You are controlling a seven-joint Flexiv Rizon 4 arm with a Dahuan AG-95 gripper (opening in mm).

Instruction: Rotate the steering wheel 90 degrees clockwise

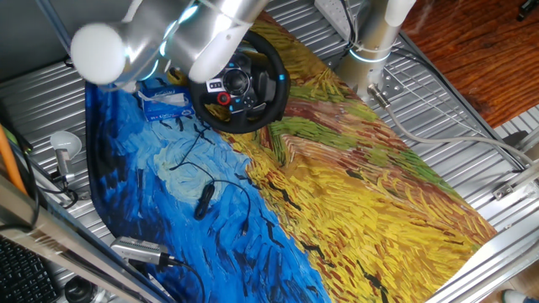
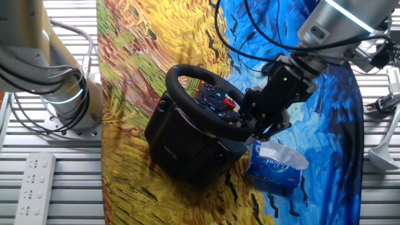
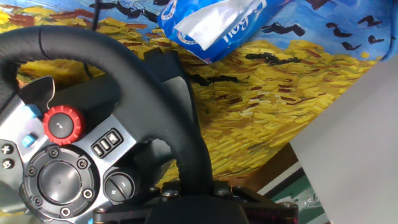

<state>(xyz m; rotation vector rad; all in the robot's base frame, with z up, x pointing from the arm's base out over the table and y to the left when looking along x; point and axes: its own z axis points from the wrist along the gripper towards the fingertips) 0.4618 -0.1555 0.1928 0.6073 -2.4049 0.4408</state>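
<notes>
Painted blue-and-yellow cloth (image 2: 156, 56) covers the table, where the steering wheel (image 2: 203, 103) stands on its black base beside a blue tissue pack (image 2: 275, 165), with the gripper (image 2: 259, 128) at the rim's edge, grip state indeterminable.

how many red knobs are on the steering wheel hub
1. The red knob sits on the hub of the steering wheel, above the small buttons; the gripper and arm may hide other parts.
</notes>
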